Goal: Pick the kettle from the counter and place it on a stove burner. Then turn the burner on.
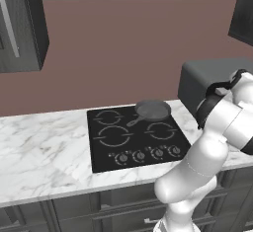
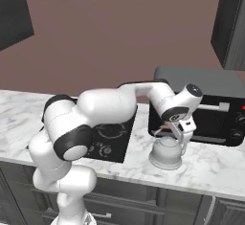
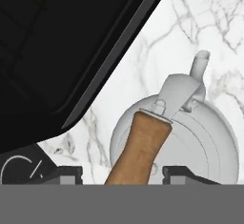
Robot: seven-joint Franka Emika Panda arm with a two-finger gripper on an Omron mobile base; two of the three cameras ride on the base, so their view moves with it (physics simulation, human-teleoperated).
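Marble table (image 1: 44, 147) carries the black cooktop (image 1: 136, 137), a frying pan (image 1: 152, 110) on its rear right ring. Right base view: kettle (image 2: 166, 153) right of the cooktop, before the microwave (image 2: 206, 106), end effector (image 2: 176, 137) above it. Hand view: fingertips (image 3: 66, 174) open, straddling the kettle's tan handle (image 3: 140, 147).

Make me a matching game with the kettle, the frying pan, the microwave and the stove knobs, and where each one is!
Things:
1. kettle
2. frying pan
3. microwave
4. stove knobs

Places:
A. in a row along the front edge of the black cooktop
B. on the marble counter, in front of the microwave
C. on the back right burner mark of the cooktop
D. at the back of the counter, right of the cooktop

Pairs: 1-B, 2-C, 3-D, 4-A
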